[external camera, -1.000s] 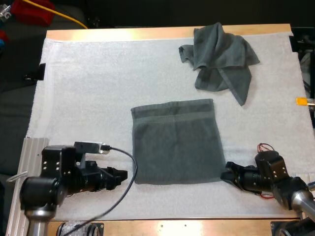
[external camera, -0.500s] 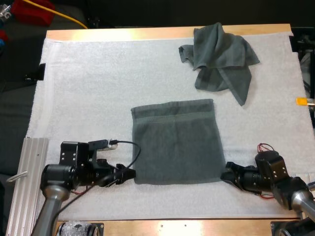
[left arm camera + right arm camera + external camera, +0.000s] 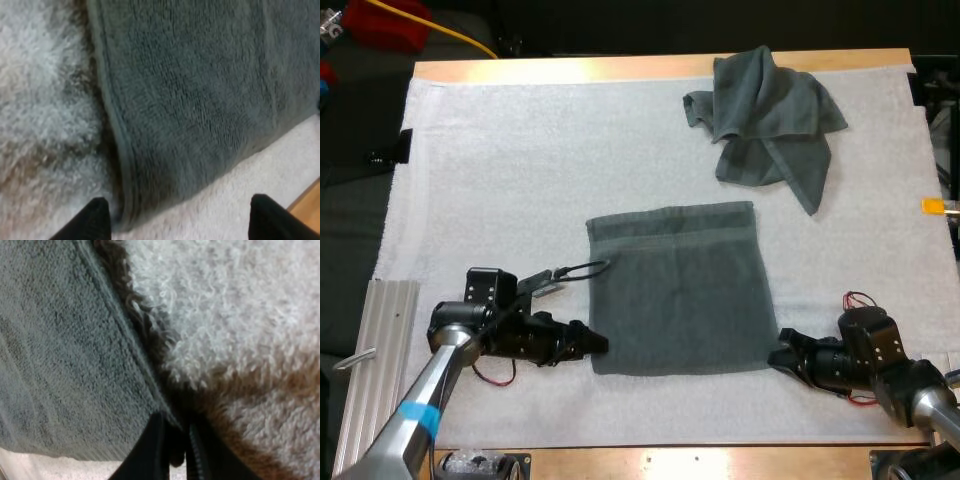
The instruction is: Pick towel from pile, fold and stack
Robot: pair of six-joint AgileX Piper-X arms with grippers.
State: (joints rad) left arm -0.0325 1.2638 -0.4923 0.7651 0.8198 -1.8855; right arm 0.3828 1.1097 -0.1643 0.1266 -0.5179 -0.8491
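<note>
Towel [image 3: 675, 290], grey-green, flat at mat [image 3: 490, 200] centre, hemmed band along far edge. Left pincer [image 3: 598, 343] released at near-left corner; right pincer [image 3: 776, 356] clenched on near-right corner. Crumpled towel [image 3: 765, 120] far right.

No legible text, label, brand, number or sign on any surface in view.

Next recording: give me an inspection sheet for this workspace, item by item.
Surface: white mat spread over the wooden table.
Job's things: flat towel mid-mat; crumpled towel at the far right.
Clutter: metal rail along the mat's near left edge.
Grippers: left gripper open at the flat towel's near left corner; right gripper shut on its near right corner.
Cables: yellow cable beyond the far left corner.
Surroundings: red object by that cable.
</note>
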